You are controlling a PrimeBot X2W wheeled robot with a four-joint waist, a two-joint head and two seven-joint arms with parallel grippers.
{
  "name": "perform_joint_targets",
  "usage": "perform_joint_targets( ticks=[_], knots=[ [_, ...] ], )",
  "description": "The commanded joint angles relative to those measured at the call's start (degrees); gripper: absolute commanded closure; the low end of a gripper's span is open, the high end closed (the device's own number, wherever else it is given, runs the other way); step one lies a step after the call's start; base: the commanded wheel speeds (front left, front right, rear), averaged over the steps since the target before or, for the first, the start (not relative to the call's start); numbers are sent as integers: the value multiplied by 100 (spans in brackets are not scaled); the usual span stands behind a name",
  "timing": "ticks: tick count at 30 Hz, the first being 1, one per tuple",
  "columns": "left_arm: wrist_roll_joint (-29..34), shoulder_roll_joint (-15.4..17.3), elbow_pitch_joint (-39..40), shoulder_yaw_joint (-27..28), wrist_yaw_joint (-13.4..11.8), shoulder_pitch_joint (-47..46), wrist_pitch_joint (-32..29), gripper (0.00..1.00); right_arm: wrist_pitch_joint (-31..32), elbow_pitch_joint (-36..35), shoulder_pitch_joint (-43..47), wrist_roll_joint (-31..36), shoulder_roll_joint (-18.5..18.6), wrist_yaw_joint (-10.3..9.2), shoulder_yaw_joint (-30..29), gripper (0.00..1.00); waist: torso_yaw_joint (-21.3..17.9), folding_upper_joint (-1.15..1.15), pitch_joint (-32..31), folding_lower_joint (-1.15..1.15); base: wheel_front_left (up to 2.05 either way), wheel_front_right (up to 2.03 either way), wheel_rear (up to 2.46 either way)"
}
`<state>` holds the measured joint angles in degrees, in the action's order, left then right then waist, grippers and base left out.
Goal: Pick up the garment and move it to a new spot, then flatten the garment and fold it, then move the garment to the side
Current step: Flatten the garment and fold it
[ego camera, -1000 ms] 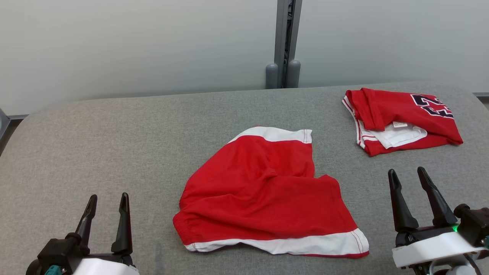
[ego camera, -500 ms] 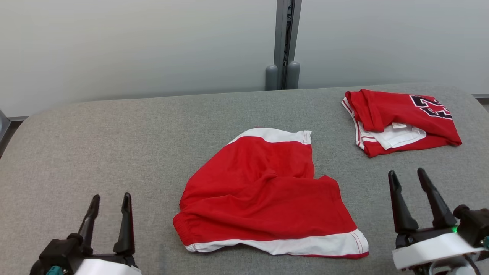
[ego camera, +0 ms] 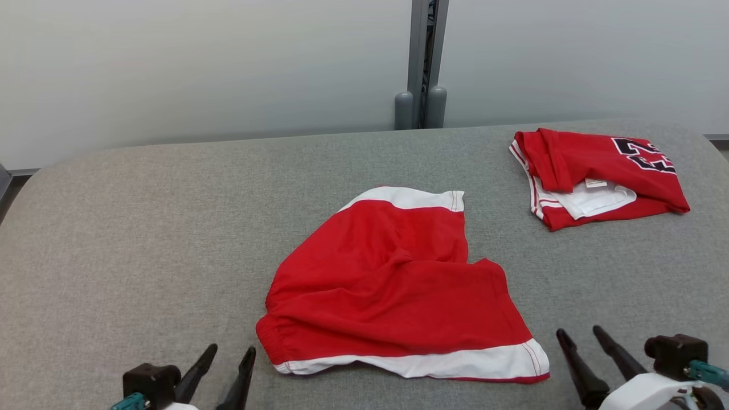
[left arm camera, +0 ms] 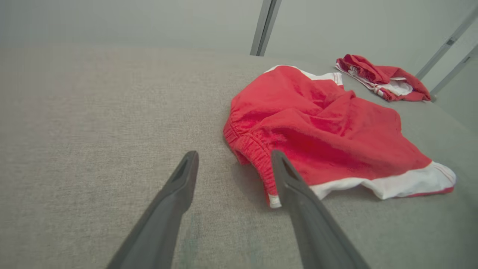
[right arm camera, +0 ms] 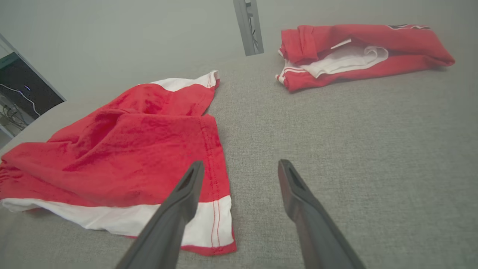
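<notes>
1. Head view: a grey fabric bench (ego camera: 142, 228) spreads ahead of the left gripper (ego camera: 232, 348) and the right gripper (ego camera: 579, 331).
2. The garment (ego camera: 393, 290), red shorts with white hems, lies rumpled between the two grippers and just ahead of them. Its waistband is near the left gripper and a white hem corner is near the right.
3. A folded red jersey (ego camera: 598, 171) rests well beyond the right gripper.
4. Both grippers have their fingers spread wide, with nothing between them.

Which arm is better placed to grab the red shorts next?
Probably left. The left claw is open and points right at the bunched waistband corner of the red shorts. The right claw is open too, but sits a little beside the flat hem.
</notes>
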<state>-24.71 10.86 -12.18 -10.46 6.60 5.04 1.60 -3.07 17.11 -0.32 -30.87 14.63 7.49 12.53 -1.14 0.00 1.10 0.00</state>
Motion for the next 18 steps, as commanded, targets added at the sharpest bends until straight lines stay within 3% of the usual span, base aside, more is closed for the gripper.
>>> perform_joint_targets(
  ticks=[1, 10, 18],
  knots=[
    [-123, 71, -15, -57, 34, -2, -111, 0, 102, 26, 25, -59, 33, 2, 55, 0, -15, 0, 27, 0, 0, 0, 0],
    [-659, 314, -117, -601, 93, -121, -834, 0, 737, 360, -246, -520, -23, 2, 433, 0, -36, 0, 138, 0, 0, 0, 0],
    [-1054, 509, -337, -1273, 90, -540, -1112, 0, 910, 684, -535, -647, -82, 2, 610, 0, 52, 0, 290, 0, 0, 0, 0]
  ],
)
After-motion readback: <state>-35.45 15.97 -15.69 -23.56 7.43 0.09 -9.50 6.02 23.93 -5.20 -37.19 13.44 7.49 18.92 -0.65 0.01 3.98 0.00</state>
